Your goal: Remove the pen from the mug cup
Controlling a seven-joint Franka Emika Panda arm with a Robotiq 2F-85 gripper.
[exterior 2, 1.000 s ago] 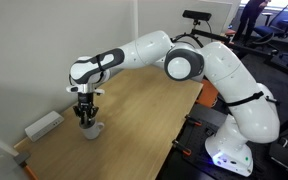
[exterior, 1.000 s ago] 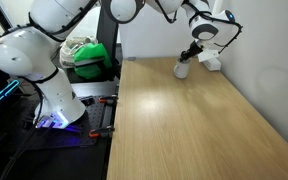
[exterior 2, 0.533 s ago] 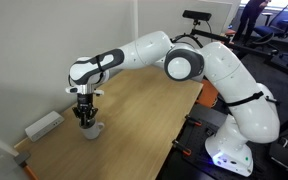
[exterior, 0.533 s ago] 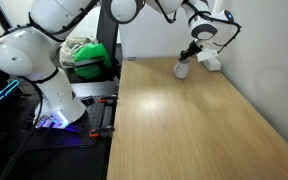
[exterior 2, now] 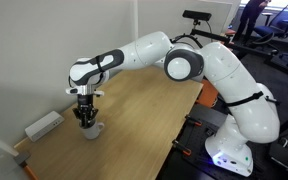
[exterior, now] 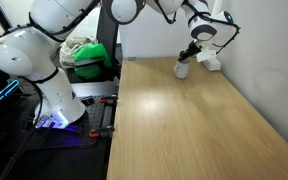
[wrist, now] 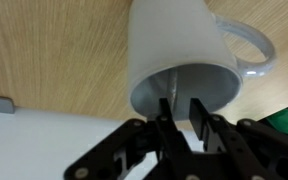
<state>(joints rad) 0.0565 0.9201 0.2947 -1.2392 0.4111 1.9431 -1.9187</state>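
Observation:
The pale mug cup (wrist: 184,45) fills the wrist view, handle to the right, its mouth facing the camera. In both exterior views it stands at one end of the table. My gripper (wrist: 182,108) reaches down into the mouth, its two dark fingers (wrist: 198,112) a narrow gap apart. A thin pale streak (wrist: 169,82) runs up the inside wall above the left finger; no orange-red pen can be made out. The fingers hide whatever lies between their tips. The gripper hangs tilted over the mug (exterior: 190,53) (exterior 2: 85,116).
A white rectangular block (exterior 2: 44,124) (exterior: 212,62) lies beside the mug near the wall. A green bag (exterior: 89,55) sits off the table by the robot's base (exterior: 44,95). The wooden table (exterior: 194,130) stretches away from the mug.
None visible in the exterior views; arm and mug stand as before.

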